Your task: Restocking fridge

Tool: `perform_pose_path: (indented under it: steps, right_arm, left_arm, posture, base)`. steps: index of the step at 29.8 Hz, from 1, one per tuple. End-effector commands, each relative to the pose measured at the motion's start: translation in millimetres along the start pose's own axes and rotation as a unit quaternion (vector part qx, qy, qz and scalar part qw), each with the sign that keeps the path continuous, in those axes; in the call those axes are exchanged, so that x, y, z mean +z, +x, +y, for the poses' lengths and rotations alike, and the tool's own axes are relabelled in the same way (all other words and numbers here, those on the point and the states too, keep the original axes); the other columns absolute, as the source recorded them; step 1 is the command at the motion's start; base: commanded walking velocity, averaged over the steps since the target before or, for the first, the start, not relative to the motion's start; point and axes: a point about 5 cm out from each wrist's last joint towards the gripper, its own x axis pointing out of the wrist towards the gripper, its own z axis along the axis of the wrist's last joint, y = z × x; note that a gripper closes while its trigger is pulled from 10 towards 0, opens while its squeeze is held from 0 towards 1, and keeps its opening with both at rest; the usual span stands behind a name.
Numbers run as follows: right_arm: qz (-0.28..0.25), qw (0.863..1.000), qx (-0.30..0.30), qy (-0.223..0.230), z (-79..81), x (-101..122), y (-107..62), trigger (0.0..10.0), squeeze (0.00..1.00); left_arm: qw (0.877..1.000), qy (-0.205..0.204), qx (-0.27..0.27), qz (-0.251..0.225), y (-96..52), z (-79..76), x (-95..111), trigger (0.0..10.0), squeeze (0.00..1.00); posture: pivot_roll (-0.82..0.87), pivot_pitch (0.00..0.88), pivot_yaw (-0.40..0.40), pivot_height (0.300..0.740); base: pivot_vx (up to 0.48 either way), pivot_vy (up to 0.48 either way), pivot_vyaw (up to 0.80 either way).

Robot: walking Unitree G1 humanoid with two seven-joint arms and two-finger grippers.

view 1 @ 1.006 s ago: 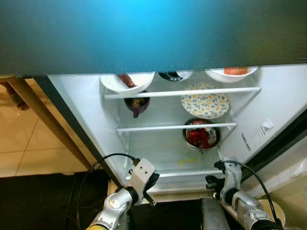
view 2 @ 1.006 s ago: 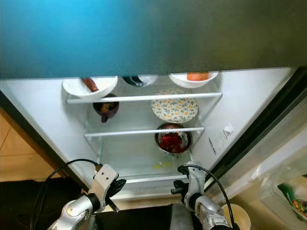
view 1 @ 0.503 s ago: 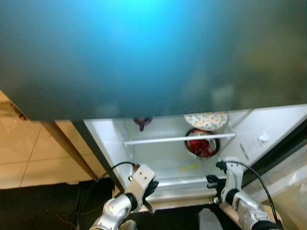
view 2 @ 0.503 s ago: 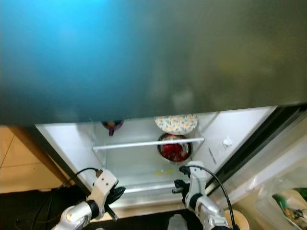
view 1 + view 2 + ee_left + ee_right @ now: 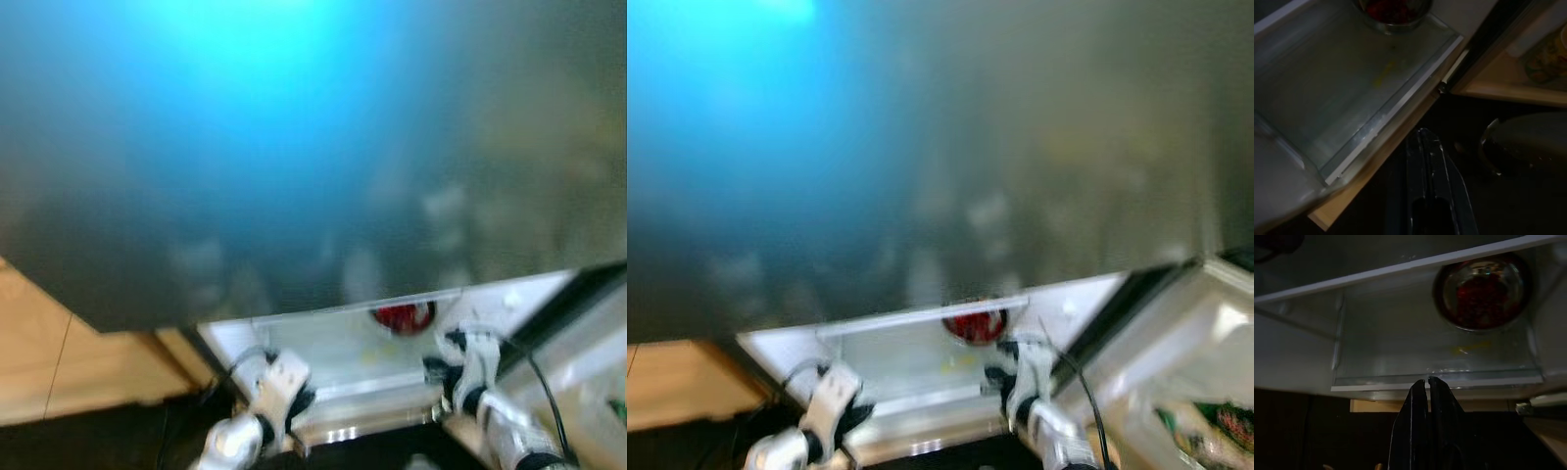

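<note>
Right wrist view has the right gripper (image 5: 1426,382) pinched together, holding nothing, just near the fridge shelf (image 5: 1435,377); left gripper (image 5: 1426,142) likewise closed and empty. A bowl of red food (image 5: 1481,291) sits far right, so restocking looks partly done, nothing in hand.

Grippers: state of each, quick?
Left gripper: shut, holding nothing, before the fridge shelf.
Right gripper: shut, holding nothing.
</note>
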Motion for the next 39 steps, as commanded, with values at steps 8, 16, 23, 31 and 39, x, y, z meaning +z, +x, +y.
perform_pose_path:
  steps: [8, 16, 23, 31, 39]
  right_arm:
    - [0.059, 0.998, -0.035, 0.011, -9.7, -32.9, -15.6, 10.0, 0.0]
    - [0.115, 0.992, -0.052, 0.008, -12.5, -62.1, -30.5, 10.0, 0.0]
    - [0.162, 0.983, -0.086, 0.023, -21.1, -87.5, -50.0, 10.0, 0.0]
    - [0.211, 0.967, -0.131, 0.053, -27.7, -115.4, -73.7, 10.0, 0.0]
    - [0.272, 0.942, -0.184, 0.065, -29.8, -144.1, -99.1, 10.0, 0.0]
  left_arm:
    - [0.994, -0.074, 0.056, 0.059, -22.7, 7.8, -38.1, 10.0, 0.0]
    - [0.981, -0.132, 0.104, 0.093, -36.6, 11.7, -59.0, 10.0, 0.0]
    - [0.967, -0.161, 0.128, 0.15, -52.8, 3.8, -85.4, 10.0, 0.0]
    - [0.937, -0.223, 0.164, 0.214, -75.7, -9.9, -117.1, 10.0, 0.0]
    - [0.919, -0.247, 0.182, 0.246, -89.2, -18.1, -132.4, 10.0, 0.0]
  posture:
    - [-0.03, 0.132, 0.001, 0.74]
    - [-0.03, 0.13, 0.001, 0.74]
    - [-0.04, 0.119, -0.002, 0.74]
    - [-0.04, 0.099, -0.008, 0.74]
    - [-0.04, 0.086, -0.01, 0.74]
  base:
    - [0.0, 0.0, 0.0]
    - [0.0, 0.0, 0.0]
    - [0.0, 0.0, 0.0]
    - [0.0, 0.0, 0.0]
    - [0.0, 0.0, 0.0]
